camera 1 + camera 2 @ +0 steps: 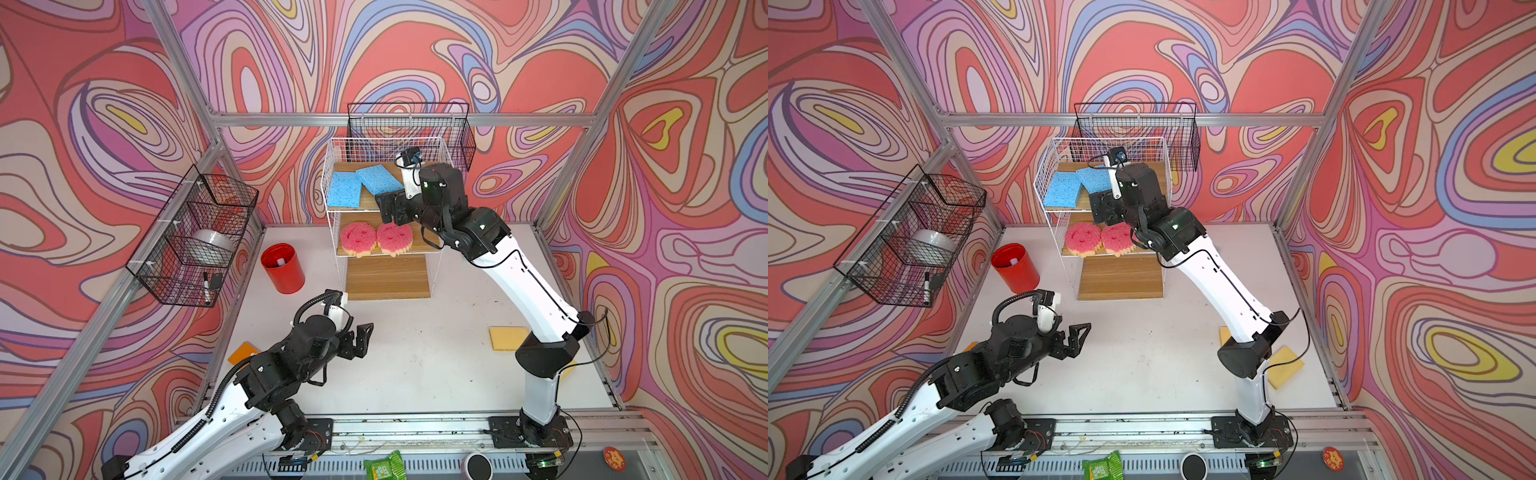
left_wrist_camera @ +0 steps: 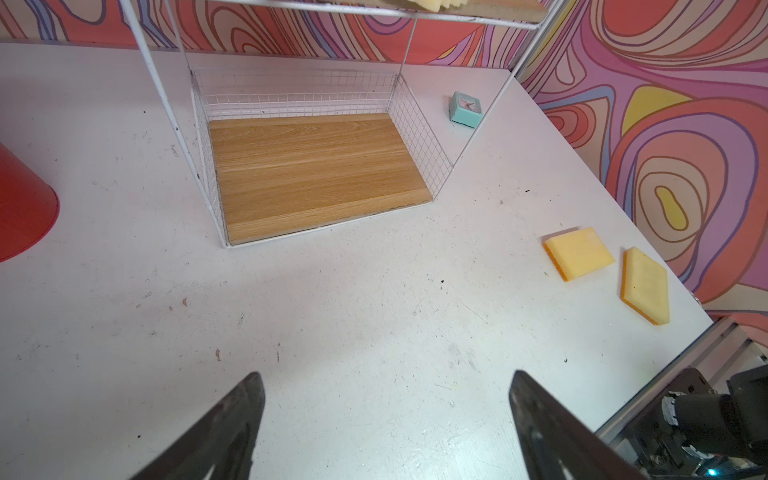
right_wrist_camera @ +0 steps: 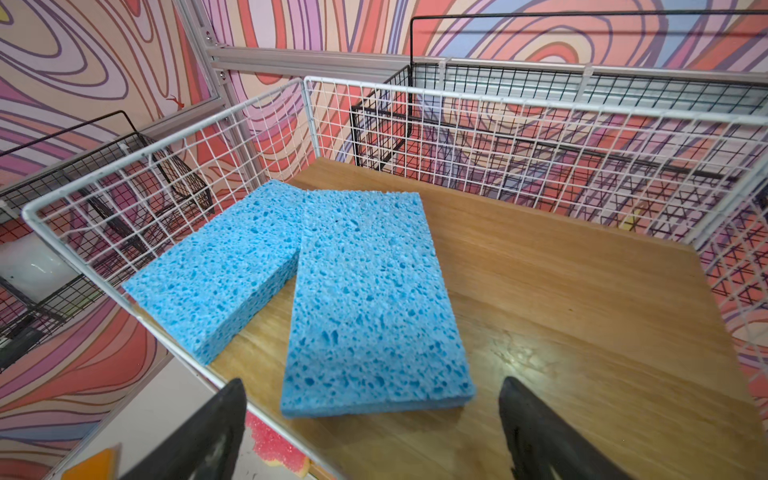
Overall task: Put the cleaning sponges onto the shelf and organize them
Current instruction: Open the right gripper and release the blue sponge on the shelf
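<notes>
Yellow sponges lie at four o'clock on the table, likely bound for the bottom board; left gripper hovers open, empty, at seven. At twelve, the shelf keeps one kind per board: pink sponges midway, blue sponges on top, right gripper open near them.

A red bucket stands upright near the worktop's back left corner. A mint-green clock sits near the back edge. A side wire basket hangs above the left edge, and a rear wire basket hangs above the back edge.
</notes>
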`<state>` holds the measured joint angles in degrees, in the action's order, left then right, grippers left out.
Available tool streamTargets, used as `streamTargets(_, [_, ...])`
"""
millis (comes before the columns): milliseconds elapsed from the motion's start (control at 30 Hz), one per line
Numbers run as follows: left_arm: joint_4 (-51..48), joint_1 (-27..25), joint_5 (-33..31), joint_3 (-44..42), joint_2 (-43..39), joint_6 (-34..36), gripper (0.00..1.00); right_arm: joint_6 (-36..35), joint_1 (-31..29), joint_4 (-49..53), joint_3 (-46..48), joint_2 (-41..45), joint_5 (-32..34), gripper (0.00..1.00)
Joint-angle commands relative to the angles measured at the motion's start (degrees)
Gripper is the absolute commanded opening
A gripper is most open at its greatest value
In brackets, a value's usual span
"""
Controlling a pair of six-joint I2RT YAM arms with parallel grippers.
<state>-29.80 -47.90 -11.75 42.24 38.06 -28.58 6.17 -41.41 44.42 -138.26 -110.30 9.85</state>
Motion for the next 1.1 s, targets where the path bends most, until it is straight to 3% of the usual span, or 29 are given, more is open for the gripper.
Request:
streamTargets(0, [-0.2, 0.5, 0.4, 1.3, 0.2, -0.3, 0.93, -0.7, 3.8, 1.2, 0.8, 3.9, -11.0, 0.98])
streamTargets(200, [0.2, 0.4, 0.7, 0.6, -0.1, -0.8, 0.93, 0.5, 9.6, -2.2, 4.9, 6.7, -22.2, 0.98])
streamTargets(400, [0.4, 0.5, 0.4, 0.1, 0.1, -1.0, 0.93, 0.2, 10.3, 0.2, 1.3, 4.2, -27.1, 0.98])
streamTargets(667, [0.3, 0.4, 0.1, -0.1, 0.3, -0.7, 0.93, 1.0, 10.2, 0.3, 1.1, 2.3, -25.6, 0.98])
streamTargets(833, [0.0, 0.5, -0.1, -0.1, 0.0, -0.6, 0.93, 0.5, 8.2, 1.2, -0.6, 0.1, -19.1, 0.98])
streamTargets(1067, [-0.2, 0.4, -0.3, -0.4, -0.6, -0.6, 0.93, 0.6, 6.2, 2.4, -3.7, -3.1, -16.6, 0.98])
